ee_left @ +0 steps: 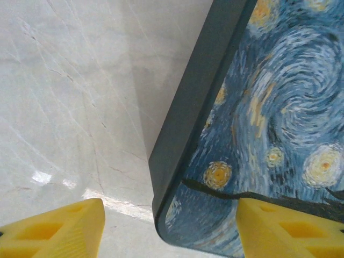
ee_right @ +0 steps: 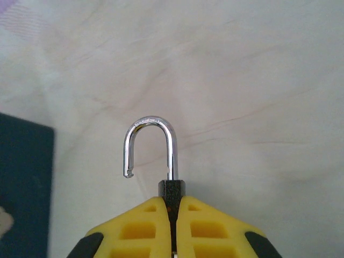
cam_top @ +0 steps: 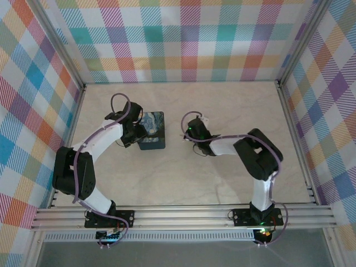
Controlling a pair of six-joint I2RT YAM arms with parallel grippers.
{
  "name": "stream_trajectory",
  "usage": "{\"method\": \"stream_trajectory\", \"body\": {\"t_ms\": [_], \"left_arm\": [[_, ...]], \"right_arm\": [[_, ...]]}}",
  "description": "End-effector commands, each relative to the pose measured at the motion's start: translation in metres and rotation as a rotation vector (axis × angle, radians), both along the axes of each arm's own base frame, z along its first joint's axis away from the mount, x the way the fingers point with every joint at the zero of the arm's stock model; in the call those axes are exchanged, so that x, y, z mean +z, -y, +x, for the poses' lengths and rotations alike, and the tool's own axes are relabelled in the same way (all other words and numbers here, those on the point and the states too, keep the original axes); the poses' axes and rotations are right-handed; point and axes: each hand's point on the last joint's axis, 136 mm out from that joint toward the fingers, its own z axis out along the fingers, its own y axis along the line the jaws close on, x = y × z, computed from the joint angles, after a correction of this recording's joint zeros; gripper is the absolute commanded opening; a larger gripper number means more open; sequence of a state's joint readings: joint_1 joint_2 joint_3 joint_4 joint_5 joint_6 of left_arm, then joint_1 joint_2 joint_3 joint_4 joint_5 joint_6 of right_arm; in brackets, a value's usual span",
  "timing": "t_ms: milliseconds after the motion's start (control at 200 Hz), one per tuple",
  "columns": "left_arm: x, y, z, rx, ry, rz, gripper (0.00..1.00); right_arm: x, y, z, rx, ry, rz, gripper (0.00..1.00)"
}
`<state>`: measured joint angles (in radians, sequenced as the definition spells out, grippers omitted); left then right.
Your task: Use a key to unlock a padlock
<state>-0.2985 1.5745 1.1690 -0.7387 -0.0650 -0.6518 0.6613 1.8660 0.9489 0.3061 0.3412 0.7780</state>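
Yellow right claw (ee_right: 172,202): pressed nearly shut, its two fingers pinching the dark body of the padlock (ee_right: 172,188).
Padlock axis: in line with the fingers, with the body buried between the pads and the silvery shackle pointing straight away from the claw.
Shackle: one leg is seated in the body. The other ends in a notched tip hanging free to the left in the wrist view, clear of the body, so I judge the lock is already sprung.
Key: the lower body is hidden between the fingers, so I cannot tell whether a key sits in it.
Left claw (ee_left: 166,215): fingers spread wide astride a corner of the box (ee_left: 258,107). One finger stands clear of the box's dark side wall and nothing is gripped.
Nearer arm: the right arm holds the padlock above the pale marbled table (ee_left: 70,97). From above, the box lies between the two claws, hard by the left one.
Next move: any work on the lock has to come in from the shackle end or the sides, since the body is clamped.
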Motion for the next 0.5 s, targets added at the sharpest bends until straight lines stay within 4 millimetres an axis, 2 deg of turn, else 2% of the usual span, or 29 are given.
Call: {"method": "stream_trajectory", "body": {"t_ms": [0, 105, 290, 400, 495], "left_arm": [[0.036, -0.009, 0.005, -0.006, 0.075, 0.015, 0.66], [0.044, -0.014, 0.005, 0.002, 0.110, 0.020, 0.67], [0.060, -0.029, 0.005, 0.022, 0.167, 0.025, 0.69], [0.065, -0.039, 0.008, 0.039, 0.191, 0.011, 0.70], [0.065, -0.052, 0.009, 0.079, 0.218, 0.010, 0.70]], "right_arm": [[0.012, 0.028, -0.015, 0.061, -0.036, -0.112, 0.07], [0.000, 0.050, -0.033, 0.104, -0.113, -0.180, 0.11], [-0.016, 0.066, -0.057, 0.183, -0.196, -0.263, 0.19], [-0.022, 0.073, -0.066, 0.215, -0.213, -0.286, 0.32], [-0.017, 0.068, -0.072, 0.277, -0.220, -0.278, 0.44]]}}
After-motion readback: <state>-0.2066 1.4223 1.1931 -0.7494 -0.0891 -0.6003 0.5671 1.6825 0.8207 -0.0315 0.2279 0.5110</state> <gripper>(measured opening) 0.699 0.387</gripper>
